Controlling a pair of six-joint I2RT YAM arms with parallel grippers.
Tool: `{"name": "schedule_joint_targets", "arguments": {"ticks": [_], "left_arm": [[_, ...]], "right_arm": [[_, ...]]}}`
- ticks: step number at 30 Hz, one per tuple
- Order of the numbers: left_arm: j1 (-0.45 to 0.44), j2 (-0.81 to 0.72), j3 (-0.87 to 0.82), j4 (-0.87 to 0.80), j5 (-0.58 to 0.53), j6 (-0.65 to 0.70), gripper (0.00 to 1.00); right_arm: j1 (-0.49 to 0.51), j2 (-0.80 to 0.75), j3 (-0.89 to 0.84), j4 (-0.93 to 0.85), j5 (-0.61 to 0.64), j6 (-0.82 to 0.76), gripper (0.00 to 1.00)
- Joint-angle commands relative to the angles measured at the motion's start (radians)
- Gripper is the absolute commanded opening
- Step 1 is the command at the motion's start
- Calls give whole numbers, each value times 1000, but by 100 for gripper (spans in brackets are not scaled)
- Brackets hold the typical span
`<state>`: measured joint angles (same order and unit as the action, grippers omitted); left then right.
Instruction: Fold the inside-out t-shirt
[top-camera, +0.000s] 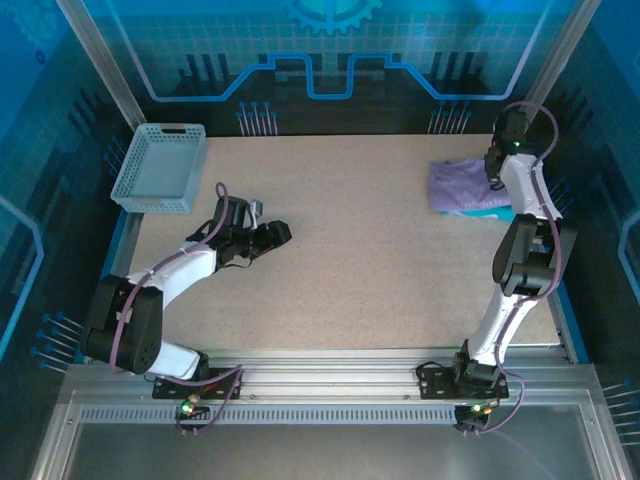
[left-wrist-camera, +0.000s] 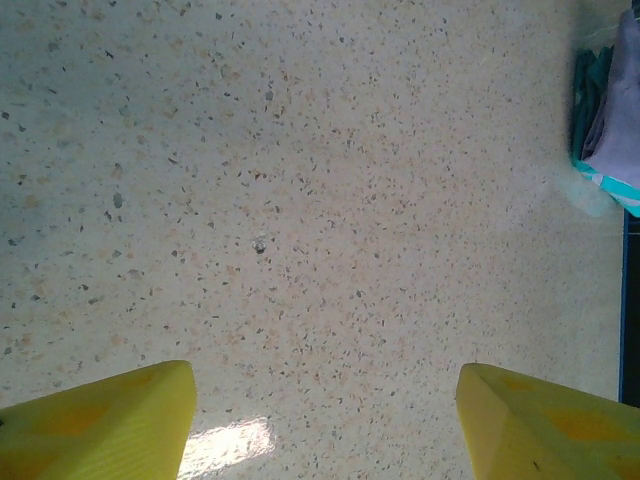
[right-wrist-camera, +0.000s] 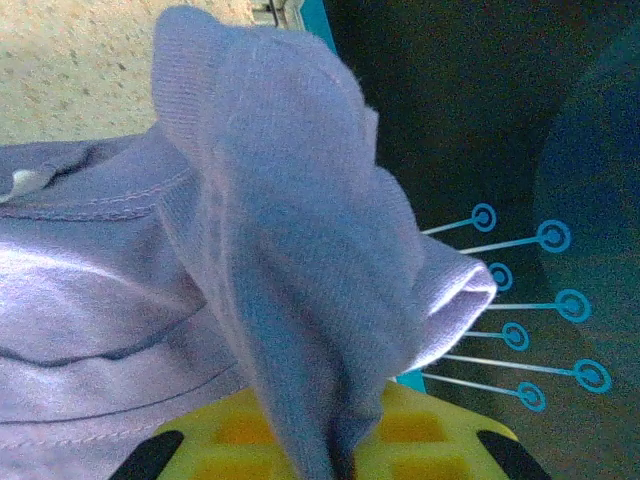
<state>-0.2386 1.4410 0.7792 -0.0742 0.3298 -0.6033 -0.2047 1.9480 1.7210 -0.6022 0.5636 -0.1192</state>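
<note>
- Your right gripper (right-wrist-camera: 330, 455) pinches a fold of the lavender t-shirt (top-camera: 462, 186), which lies at the far right.
- Your left gripper (left-wrist-camera: 325, 405) stands wide, well apart to the shirt's left.

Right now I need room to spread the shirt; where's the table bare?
The middle of the table is bare, between the left claw and the shirt, as is the far edge right of the basket. The far right corner is crowded: shirt, teal cloth, right arm.

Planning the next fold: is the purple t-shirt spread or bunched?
Neither: the t-shirt lies folded at the table's far right, with folds standing up in the right wrist view.
</note>
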Motion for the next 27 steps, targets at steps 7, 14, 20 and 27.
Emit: {"name": "schedule_joint_targets", "arguments": {"ticks": [7,14,20,27], "left_arm": [[-12,-1,25,-3,24,-8,70],[-18,-61,-7,-9,25,-5,70],[-16,-177,-27,-76,-26,51,72],[-13,-451,-195,-36,-568,183,98]], "right_arm": [[-5,177,57,214,202,-37,56],[50,11,-111,250,162,55,85],[193,-315,-417,312,86,148,87],[413,-802,-934,500,-57,227,98]]}}
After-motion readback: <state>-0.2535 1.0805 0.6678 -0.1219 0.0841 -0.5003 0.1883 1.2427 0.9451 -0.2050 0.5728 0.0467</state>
